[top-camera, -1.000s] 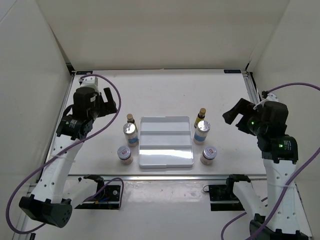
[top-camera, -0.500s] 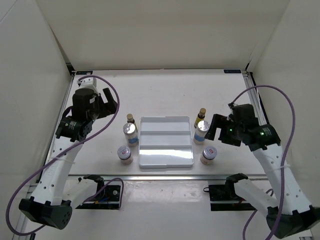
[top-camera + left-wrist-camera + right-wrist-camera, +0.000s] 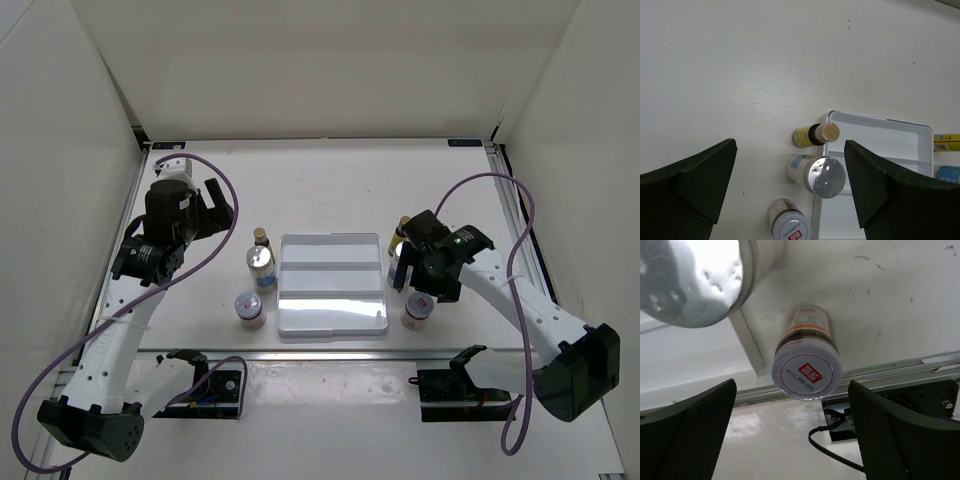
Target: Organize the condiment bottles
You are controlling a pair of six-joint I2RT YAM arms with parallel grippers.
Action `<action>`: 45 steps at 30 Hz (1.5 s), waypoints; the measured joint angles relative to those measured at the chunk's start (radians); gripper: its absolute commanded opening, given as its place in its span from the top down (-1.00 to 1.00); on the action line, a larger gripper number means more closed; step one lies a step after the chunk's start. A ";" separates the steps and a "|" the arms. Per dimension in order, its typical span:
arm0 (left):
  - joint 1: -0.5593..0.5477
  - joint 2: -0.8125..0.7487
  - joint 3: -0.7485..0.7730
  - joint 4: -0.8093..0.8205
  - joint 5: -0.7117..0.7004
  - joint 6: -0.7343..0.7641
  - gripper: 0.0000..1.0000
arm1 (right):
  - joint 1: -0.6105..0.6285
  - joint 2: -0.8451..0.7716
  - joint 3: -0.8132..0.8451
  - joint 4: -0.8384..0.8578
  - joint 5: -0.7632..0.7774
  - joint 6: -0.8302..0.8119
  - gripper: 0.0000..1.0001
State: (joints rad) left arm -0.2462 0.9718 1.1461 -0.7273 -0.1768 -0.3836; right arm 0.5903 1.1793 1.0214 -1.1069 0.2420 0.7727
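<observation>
- Evidently little has changed on the left: the left pincer point(image 3: 213, 203) is held high over the far-left tabletop point(image 3: 330, 180), barely shifted over the last second, jaws spread wide with nothing between them.
- The left amber bottle point(image 3: 817, 134), left silver-lidded jar point(image 3: 825, 172) and left squat jar point(image 3: 792, 227) are found unmoved, lined up on the tabletop just beside the white tray point(image 3: 332, 300).
- No bottle is seen on the tray yet.
- The right amber bottle point(image 3: 403, 226), right silver-lidded jar point(image 3: 690, 275) and right squat jar point(image 3: 807, 371) are likewise unmoved, beside the tray's other edge.
- The right arm has been swung in from the right edge and stretched low towards the tray. The right pincer point(image 3: 405, 258) is now poised over the squat jar, released, with nothing grasped.
- A first pick on the right is judged to be in preparation; sorting has not yet begun.
</observation>
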 measured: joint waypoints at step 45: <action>0.000 0.000 -0.003 0.000 -0.011 0.000 -1.00 | 0.426 0.116 0.068 0.058 0.106 0.206 1.00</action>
State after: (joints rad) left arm -0.2462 0.9722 1.1431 -0.7273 -0.1883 -0.3832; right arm 1.0168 1.2957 1.0897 -1.0492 0.3481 0.9783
